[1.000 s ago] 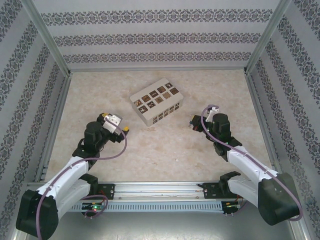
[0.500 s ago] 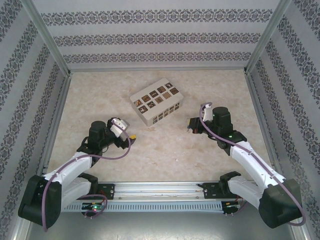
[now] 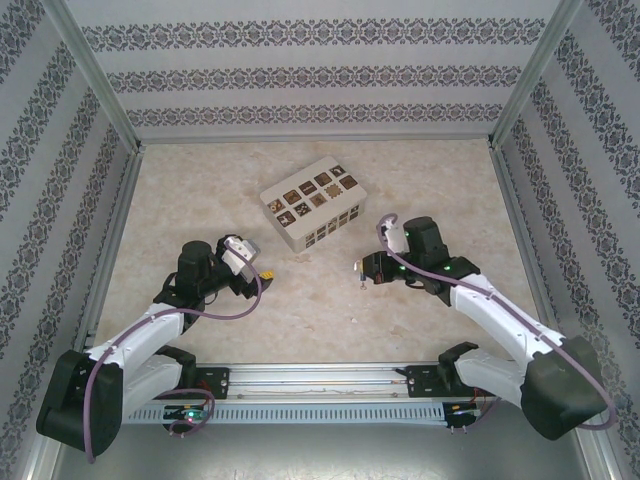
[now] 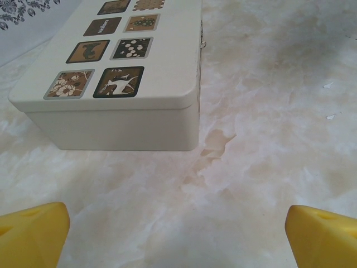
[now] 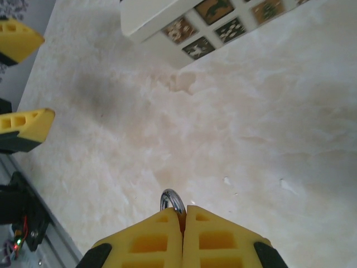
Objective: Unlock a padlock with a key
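Observation:
My right gripper (image 5: 183,215) is shut above the marble table (image 3: 330,300), right of centre. A thin silver shackle loop of the padlock (image 5: 172,200) sticks out past its yellow fingertips; the padlock's body hangs below them. In the top view that gripper (image 3: 362,267) points left. My left gripper (image 4: 178,240) is open with nothing between its fingers, low over the table and facing the beige box (image 4: 120,84). From above it sits at the left (image 3: 258,272). The key's small ring shows below the padlock.
The beige box (image 3: 312,203) with dark patterned tiles lies at an angle behind both grippers. Patterned walls and metal frame posts (image 3: 95,75) enclose the table on three sides. A rail (image 3: 320,380) runs along the near edge.
My right gripper has swung left and nearer with the padlock, toward the table's middle. The left gripper shifted slightly right and lower early on, then stayed still.

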`<state>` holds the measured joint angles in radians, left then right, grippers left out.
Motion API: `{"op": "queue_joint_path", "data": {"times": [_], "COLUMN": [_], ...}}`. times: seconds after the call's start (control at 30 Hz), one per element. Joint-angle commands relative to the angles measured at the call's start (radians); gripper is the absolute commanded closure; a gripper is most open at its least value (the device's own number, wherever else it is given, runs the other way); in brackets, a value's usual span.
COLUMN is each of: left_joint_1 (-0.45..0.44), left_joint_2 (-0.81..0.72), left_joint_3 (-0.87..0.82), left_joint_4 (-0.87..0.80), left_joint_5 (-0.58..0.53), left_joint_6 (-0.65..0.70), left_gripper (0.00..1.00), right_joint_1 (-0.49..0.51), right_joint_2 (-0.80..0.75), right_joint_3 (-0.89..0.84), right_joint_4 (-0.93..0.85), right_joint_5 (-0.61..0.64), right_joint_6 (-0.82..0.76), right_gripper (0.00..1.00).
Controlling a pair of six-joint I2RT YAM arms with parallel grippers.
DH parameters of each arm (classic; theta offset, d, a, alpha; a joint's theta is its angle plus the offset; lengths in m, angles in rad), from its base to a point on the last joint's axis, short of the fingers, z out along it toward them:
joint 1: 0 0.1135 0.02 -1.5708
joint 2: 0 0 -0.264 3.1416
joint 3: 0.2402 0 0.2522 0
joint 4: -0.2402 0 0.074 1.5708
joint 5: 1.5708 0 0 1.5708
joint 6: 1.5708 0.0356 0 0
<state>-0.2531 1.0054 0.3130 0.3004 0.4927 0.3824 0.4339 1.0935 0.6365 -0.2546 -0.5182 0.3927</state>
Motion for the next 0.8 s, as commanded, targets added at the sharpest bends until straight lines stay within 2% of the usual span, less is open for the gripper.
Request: {"op": "queue_joint_path", "data": {"times": [0.0, 0.27, 0.77], "left_joint_1": [0.004, 0.004, 0.004], "left_joint_2": [-0.011, -0.016, -0.012], "left_joint_3": [0.021, 0.021, 0.032], "left_joint_4": [0.029, 0.023, -0.002], "left_joint_5": [-0.005, -0.011, 0.008], "left_joint_6": [0.028, 0.037, 0.048], "left_gripper": [0.01, 0.01, 0.01], "right_joint_1": [0.046, 0.107, 0.161], "right_joint_2": [0.037, 0.158, 0.464], "right_joint_3": [0.043, 0.046, 0.175], "right_joint_4": [0.018, 0.152, 0.214], "right_joint_5": [-0.016, -0.025, -0.081], "right_joint_6": [0.020, 0.125, 0.212], "right_gripper": [1.00, 1.00, 1.00]}}
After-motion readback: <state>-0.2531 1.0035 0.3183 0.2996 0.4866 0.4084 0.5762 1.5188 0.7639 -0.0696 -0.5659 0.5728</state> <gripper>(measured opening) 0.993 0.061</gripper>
